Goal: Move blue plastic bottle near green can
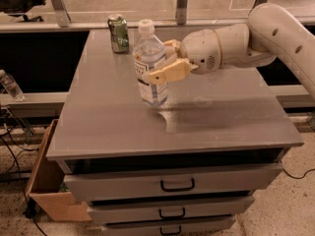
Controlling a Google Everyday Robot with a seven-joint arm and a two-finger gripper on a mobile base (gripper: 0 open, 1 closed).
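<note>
The blue plastic bottle (150,65) is clear with a white cap and a blue-and-white label. My gripper (160,63) is shut on it around the label and holds it upright, lifted above the grey table top (216,117). The near finger (170,72) crosses the bottle's front; the far finger is mostly hidden behind it. The green can (118,33) stands upright at the table's back left, a short way behind and left of the bottle. My arm comes in from the right.
A second small clear bottle (11,86) lies on a ledge at far left. A cardboard box (47,191) sits on the floor left of the drawer cabinet (172,186). A window frame runs along the back edge.
</note>
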